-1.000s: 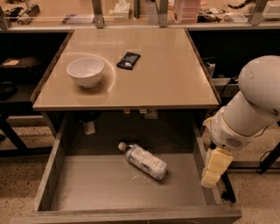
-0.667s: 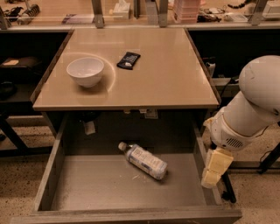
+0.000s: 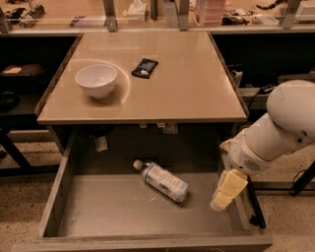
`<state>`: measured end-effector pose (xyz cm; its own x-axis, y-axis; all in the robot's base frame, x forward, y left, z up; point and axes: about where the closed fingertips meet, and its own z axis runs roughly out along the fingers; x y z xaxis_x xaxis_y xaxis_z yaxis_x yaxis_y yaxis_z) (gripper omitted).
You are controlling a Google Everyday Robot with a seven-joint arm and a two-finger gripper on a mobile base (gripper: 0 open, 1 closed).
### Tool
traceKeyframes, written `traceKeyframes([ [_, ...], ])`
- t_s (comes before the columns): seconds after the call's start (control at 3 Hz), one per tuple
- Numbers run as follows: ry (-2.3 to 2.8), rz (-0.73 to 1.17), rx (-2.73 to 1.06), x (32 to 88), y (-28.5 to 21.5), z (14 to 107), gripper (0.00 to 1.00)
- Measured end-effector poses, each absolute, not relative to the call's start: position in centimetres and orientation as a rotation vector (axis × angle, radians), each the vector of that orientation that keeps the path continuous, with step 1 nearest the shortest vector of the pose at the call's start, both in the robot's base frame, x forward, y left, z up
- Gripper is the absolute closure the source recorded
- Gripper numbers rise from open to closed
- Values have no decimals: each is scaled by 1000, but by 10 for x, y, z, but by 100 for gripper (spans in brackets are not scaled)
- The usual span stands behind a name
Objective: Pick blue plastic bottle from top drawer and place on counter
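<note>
The blue plastic bottle (image 3: 162, 180) lies on its side in the middle of the open top drawer (image 3: 123, 216), its white cap pointing to the back left. The counter (image 3: 172, 88) is the glossy beige tabletop above the drawer. My gripper (image 3: 225, 192) hangs from the white arm at the drawer's right side, to the right of the bottle and apart from it. Its pale yellow fingers (image 3: 230, 188) point down and hold nothing.
A white bowl (image 3: 96, 80) and a small black packet (image 3: 144, 67) sit on the counter. A cluttered shelf with metal posts (image 3: 147, 12) runs along the back. The drawer's grey walls (image 3: 58, 189) enclose the bottle. A black leg (image 3: 254, 204) stands to the right.
</note>
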<state>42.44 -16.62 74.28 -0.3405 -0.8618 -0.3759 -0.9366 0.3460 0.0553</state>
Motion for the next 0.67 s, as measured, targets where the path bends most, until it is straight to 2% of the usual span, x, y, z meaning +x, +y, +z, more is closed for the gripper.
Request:
traceKeyframes([
  [0.67,2201,662,-1374,454,-99,710,0],
])
